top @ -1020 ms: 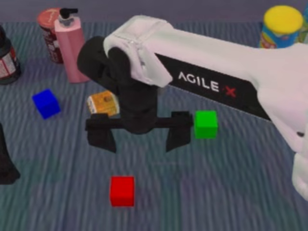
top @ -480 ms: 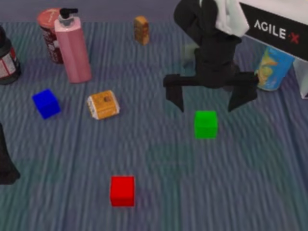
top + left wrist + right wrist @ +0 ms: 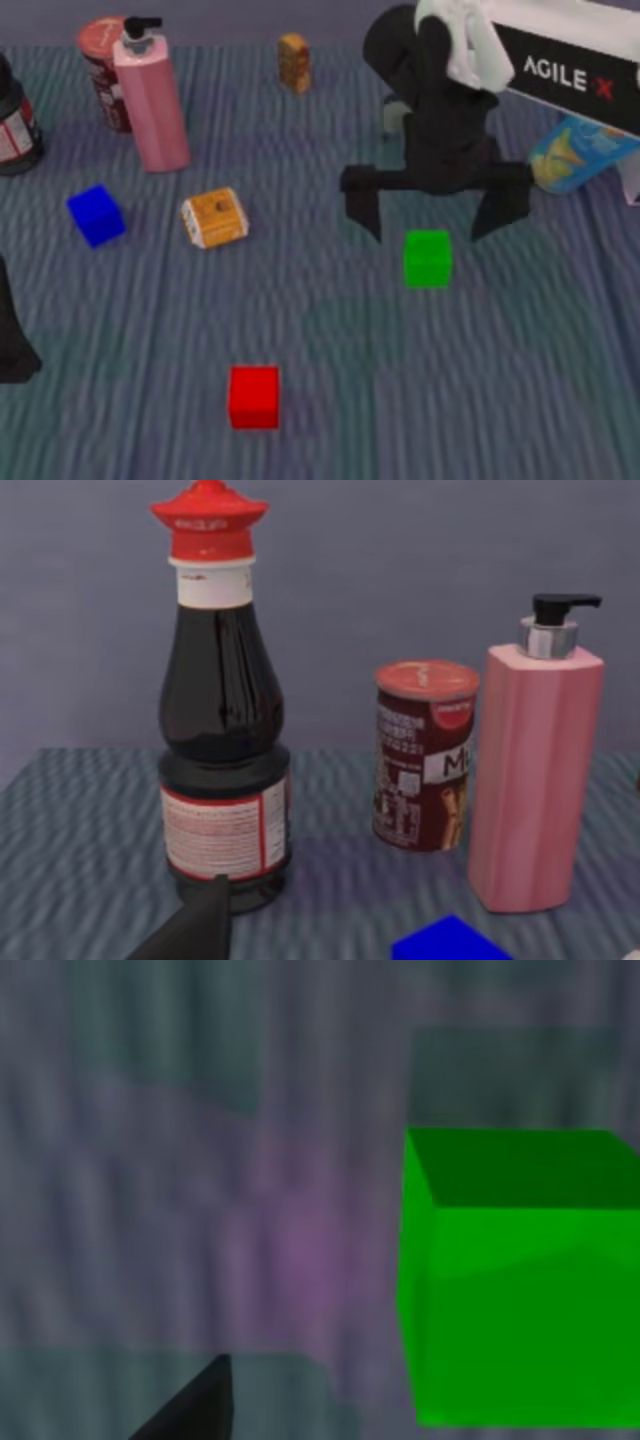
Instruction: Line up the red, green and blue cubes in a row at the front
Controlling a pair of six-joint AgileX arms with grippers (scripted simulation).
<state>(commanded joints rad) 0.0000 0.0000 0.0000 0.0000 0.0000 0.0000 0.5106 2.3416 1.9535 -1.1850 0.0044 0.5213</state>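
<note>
The green cube [image 3: 428,258] sits right of centre on the table. My right gripper [image 3: 432,212] hangs open just behind it, fingers spread wider than the cube. The cube [image 3: 520,1280] fills one side of the right wrist view, beside one dark fingertip [image 3: 195,1405]. The red cube [image 3: 253,397] lies near the front, left of centre. The blue cube [image 3: 96,215] rests at the left and also shows in the left wrist view [image 3: 452,942]. My left arm [image 3: 12,345] stays parked at the left edge, one finger [image 3: 200,930] showing, nothing held.
A pink pump bottle [image 3: 150,95], a red can [image 3: 105,60] and a dark sauce bottle [image 3: 15,120] stand at the back left. An orange-and-white box [image 3: 213,217] lies between the blue and green cubes. An orange-yellow block [image 3: 293,62] stands at the back. A blue-and-yellow can [image 3: 580,150] leans under the right arm.
My right arm has swung from the table's middle to the right and back, and its open gripper now hangs behind the green cube. The blue-and-yellow can now looks tilted. The cubes have not moved.
</note>
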